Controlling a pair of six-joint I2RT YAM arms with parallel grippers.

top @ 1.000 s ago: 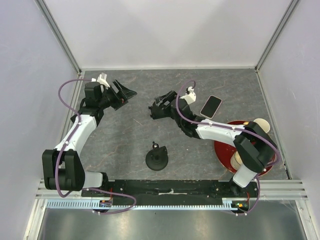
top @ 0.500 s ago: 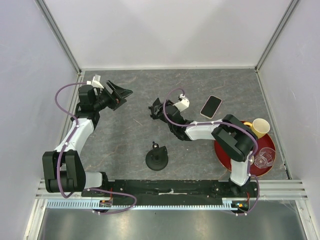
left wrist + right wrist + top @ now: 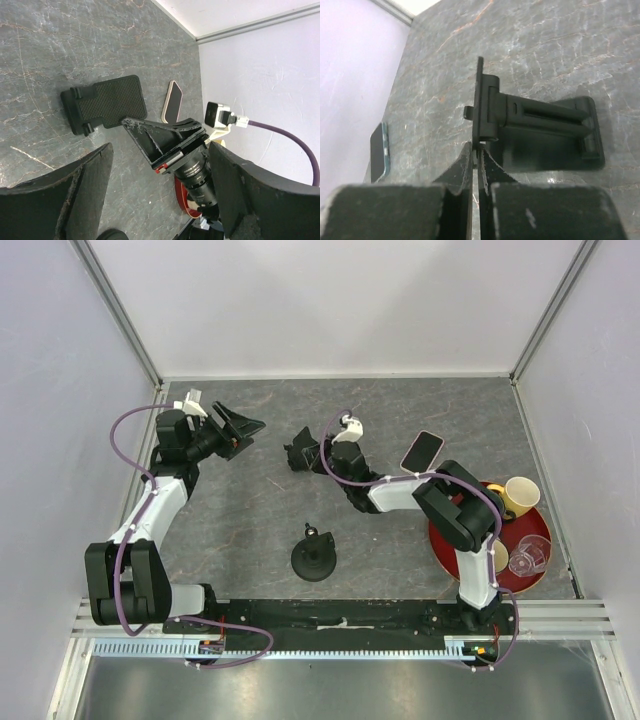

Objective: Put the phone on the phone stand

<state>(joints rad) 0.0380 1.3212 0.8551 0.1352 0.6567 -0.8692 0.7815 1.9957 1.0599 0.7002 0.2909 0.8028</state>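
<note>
Grey marbled tabletop [image 3: 250,525] bears the phone stand [image 3: 540,125], whose thin plate edge the right gripper [image 3: 476,155] pinches, a hold likely to slip or twist; left gripper [image 3: 243,427] gapes, empty.

Seen from the right wrist, the stand [image 3: 540,125] turns its plate edge-on, the lower edge lost between the right claw's [image 3: 477,150] fingers. From the left wrist, the phone's [image 3: 173,97] near end hides behind that claw, and the left claw's [image 3: 160,150] fingers run off the bottom edge.
</note>
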